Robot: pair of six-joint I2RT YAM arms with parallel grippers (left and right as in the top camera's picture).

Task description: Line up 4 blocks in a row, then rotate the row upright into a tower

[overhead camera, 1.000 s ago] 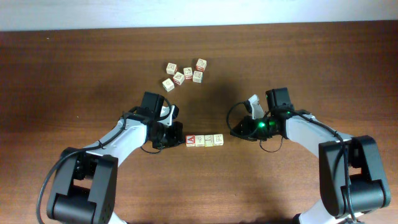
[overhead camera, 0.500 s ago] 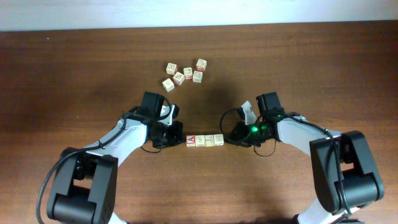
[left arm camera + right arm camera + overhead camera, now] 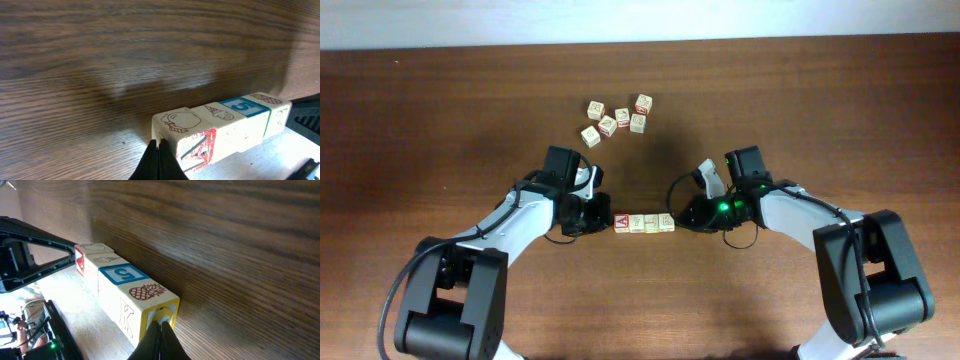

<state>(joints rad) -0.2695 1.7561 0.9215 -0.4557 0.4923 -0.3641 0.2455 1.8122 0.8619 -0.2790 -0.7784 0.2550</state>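
As both arms reach inward from the near edge, the stock reads from the biggest item down.

- table [image 3: 840,100]: dark wood, grain running left to right; carries everything below.
- left arm [image 3: 520,222] and right arm [image 3: 800,208]: white-shelled, elbows out, wrists turned toward each other near the table's middle.
- row of four blocks [image 3: 643,222]: lies flat between the two wrists, cubes end to end and touching, long axis left to right. Judged light, rigid, smooth-sided wood. It is unlikely to crush, but likely to skid on the polished top and to buckle out of line if pushed off-centre. Best taken by the two end faces together, squeezed as one bar, or cube by cube across opposite flat sides.
- spare cubes [image 3: 617,118]: six in a loose cluster, well apart from the row, toward the far edge.
- single blocks, left to right: red "A" block [image 3: 187,140]; ice-cream block [image 3: 225,122]; blue "5" block [image 3: 122,275]; pineapple block [image 3: 147,297], with "K" on its side and a yellow-framed end.
- left gripper [image 3: 159,159]: fingers pressed together, pinching nothing. Tip at the lower corner of the red "A" block's outer end, touching or just beside; cannot tell which.
- right gripper [image 3: 161,336]: fingers likewise pressed together, empty. Tip at the pineapple block's yellow end face, apparently in contact. The row sits bracketed, one closed tip at each end.
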